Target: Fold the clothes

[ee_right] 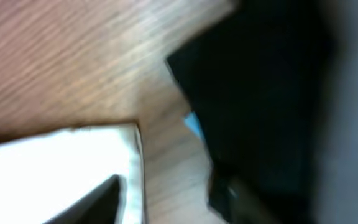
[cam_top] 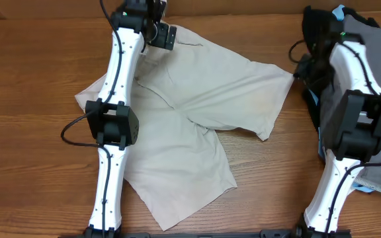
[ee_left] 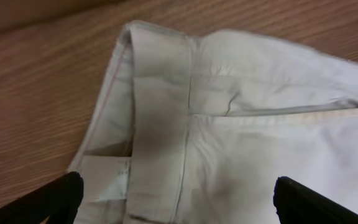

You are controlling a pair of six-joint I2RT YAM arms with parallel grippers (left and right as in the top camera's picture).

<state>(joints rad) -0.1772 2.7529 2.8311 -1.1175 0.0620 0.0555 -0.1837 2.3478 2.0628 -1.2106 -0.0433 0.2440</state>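
Note:
The beige khaki shorts [cam_top: 204, 99] lie spread on the wooden table, with the waistband at the back left and the legs toward the front and right. My left gripper [cam_top: 163, 33] is at the far waistband corner. In the left wrist view it [ee_left: 179, 199] is open, its two fingers either side of the waistband and a belt loop [ee_left: 107, 177] of the shorts [ee_left: 247, 124]. My right gripper [cam_top: 303, 66] is by the right leg's hem. In the blurred right wrist view it [ee_right: 166, 199] is open over bare wood beside the hem [ee_right: 55, 162].
A black garment [cam_top: 316, 26] and a grey garment [cam_top: 376, 39] are piled at the right edge under and behind the right arm. The black garment [ee_right: 260, 93] lies close beside the right gripper. The left arm stretches over the left side of the shorts.

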